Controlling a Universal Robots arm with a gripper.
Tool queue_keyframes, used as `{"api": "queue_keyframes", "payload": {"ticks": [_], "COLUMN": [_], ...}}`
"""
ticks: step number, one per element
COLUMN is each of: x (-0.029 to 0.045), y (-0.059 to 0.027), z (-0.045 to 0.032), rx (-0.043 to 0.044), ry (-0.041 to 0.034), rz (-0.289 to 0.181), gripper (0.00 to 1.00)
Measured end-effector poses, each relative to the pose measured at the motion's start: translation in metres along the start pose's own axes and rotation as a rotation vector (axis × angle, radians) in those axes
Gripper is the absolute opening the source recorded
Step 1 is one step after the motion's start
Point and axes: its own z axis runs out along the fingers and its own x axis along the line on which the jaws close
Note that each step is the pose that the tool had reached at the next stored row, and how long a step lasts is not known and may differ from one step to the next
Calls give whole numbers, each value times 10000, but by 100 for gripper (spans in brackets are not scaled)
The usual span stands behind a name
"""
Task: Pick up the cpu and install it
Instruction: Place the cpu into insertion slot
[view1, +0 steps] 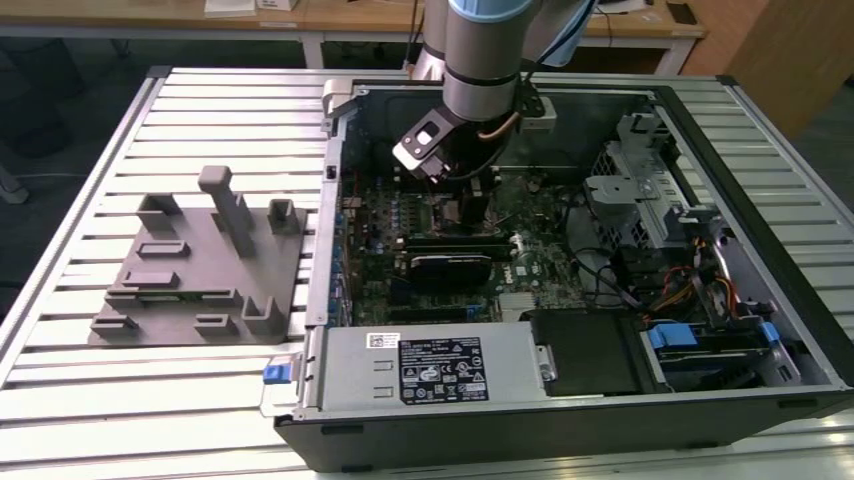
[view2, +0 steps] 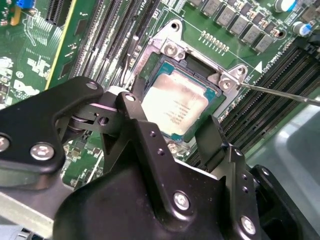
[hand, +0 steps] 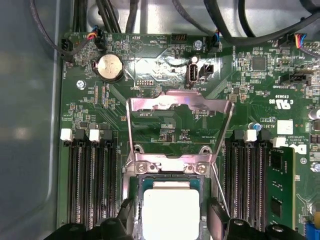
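Above the motherboard (hand: 165, 70), end effector (view2: 171, 124) hovered open, fingers (view2: 210, 142) flanking but not gripping the cpu (view2: 175, 106) seated in its socket (view2: 167, 49), load plate (hand: 180, 102) raised.

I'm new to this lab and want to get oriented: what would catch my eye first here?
An open computer case lies on the slatted table, with the robot arm reaching down into it. Inside, the silvery cpu sits in the green motherboard beneath the claw, the metal retention frame swung open.

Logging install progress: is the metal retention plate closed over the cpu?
No; in the first wrist view the retention plate stands swung open, leaving the cpu top uncovered.
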Motion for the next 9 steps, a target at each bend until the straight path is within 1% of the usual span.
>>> {"api": "queue_keyframes", "payload": {"ticks": [3, 9], "x": [-1, -1], "y": [1, 1], "z": [-51, -55], "rx": [0, -1], "ry": [0, 1], "rz": [0, 0], "gripper": [67, 67]}}
